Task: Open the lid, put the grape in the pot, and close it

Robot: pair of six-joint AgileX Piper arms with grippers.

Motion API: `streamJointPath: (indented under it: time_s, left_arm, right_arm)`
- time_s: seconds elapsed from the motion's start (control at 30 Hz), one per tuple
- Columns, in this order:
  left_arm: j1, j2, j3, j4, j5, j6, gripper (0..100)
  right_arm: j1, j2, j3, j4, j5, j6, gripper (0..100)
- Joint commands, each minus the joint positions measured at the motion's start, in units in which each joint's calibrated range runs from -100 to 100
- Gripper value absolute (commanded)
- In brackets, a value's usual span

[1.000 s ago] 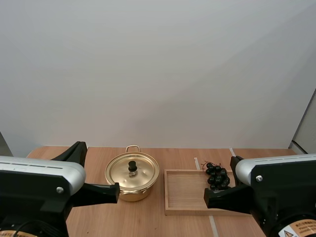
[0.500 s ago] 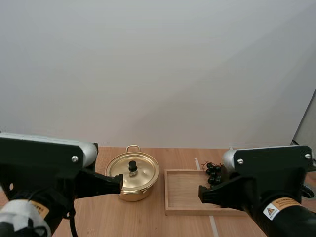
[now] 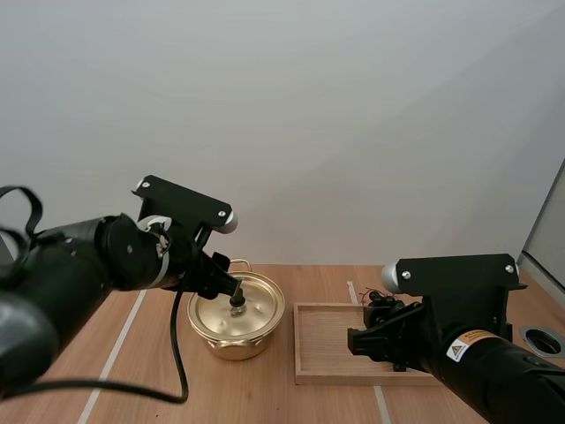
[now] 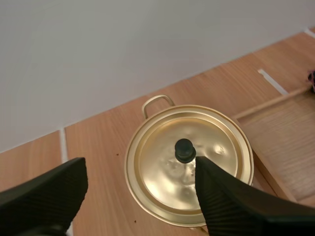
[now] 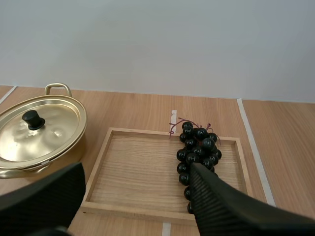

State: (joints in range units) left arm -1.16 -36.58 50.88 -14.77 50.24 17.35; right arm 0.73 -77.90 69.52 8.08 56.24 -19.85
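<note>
while our left tool (image 4: 140, 167) hangs open over the lid (image 4: 216, 143), our right tool (image 5: 137, 170) gapes empty by the grapes (image 5: 197, 147).

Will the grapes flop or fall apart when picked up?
Probably a bit floppy: the grapes are many round berries on thin stems, so the bunch may dangle. Loose ones could roll, though the wooden tray has a raised rim. Their shiny skins look slippery.

Lidded gold pot (image 3: 233, 344); grapes (image 5: 197, 146) on tray (image 5: 133, 172)

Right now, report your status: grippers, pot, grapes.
Left gripper open above lid. Right gripper open above tray, near grapes. Lid on pot, grapes in tray. Path clear.
</note>
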Motion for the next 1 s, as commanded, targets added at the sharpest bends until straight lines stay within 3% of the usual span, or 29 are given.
streamJointPath:
  time_s: [0.0, 0.07, 0.23, 0.57, 0.97]
  left_arm:
    - [-0.34, 8.17, -5.33, -5.09, 5.38, 7.99, 100]
    - [-1.07, 13.74, -8.48, -6.86, 9.42, 11.43, 100]
    - [-3.28, 23.95, -13.40, -5.89, 9.14, 11.62, 100]
    - [-3.28, 35.28, -19.20, -3.60, 9.50, 11.51, 100]
    - [-3.28, 37.50, -19.25, -1.68, 9.59, 11.51, 100]
  right_arm:
    - [-0.29, -0.09, -0.41, -0.34, -0.95, -0.04, 100]
    - [-0.29, -0.09, -0.41, -0.34, -0.95, -0.04, 100]
    - [-0.29, -0.09, -0.41, -0.34, -0.95, -0.04, 100]
    - [-0.29, -0.09, -0.41, -0.34, -0.81, -0.04, 100]
    - [-0.29, -0.09, -0.41, -0.34, -0.81, -0.04, 100]
